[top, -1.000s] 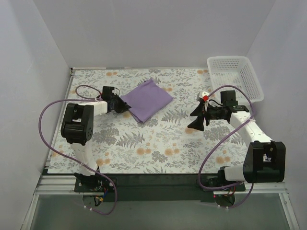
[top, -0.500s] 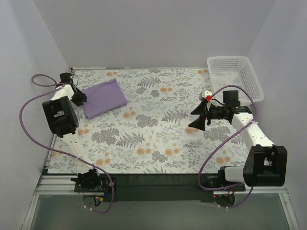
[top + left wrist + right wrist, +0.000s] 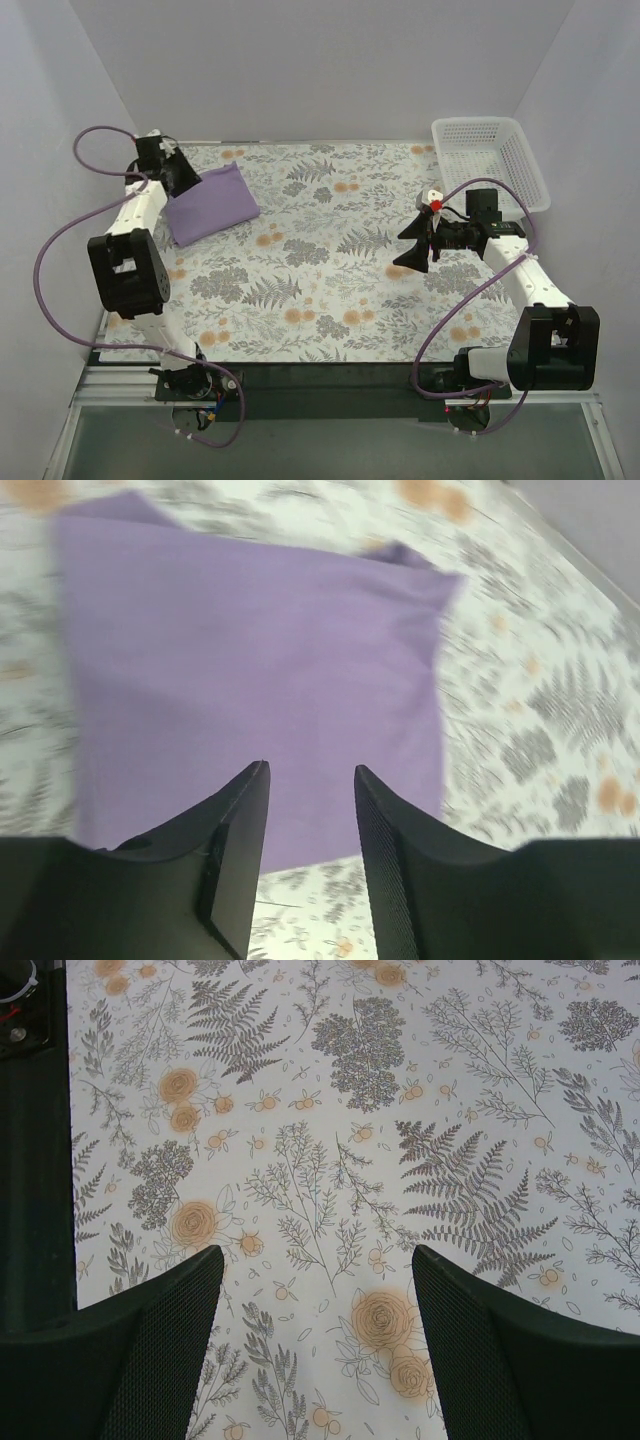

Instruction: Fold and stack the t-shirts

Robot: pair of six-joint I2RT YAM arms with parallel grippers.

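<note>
**Item: t-shirt**. Purple and folded into a flat rectangle, it is lying at the far left corner of the counter, close to the wall. The basket is sitting well apart at the far right.

**Item: left claw**. I am hovering it over the shirt's left edge. In the wrist view the claw is showing its jaws slightly parted with nothing pinched, and the shirt is lying flat beneath them.

**Item: right claw**. I am holding it wide apart and empty over bare counter, well apart from the shirt; the wrist view is showing the claw with only the flower print below.

**Hazards, as I am judging them:**
- Dipping while drawing away risks one jaw catching the top layer and peeling the fold open.
- Pushing sideways risks bunching the cloth against the wall, since the shirt is sitting so near the corner.
- Nothing is pinning the shirt, so any snag would drag the whole bundle along.
- The purple cable is looping close by and could brush the fold.
</note>
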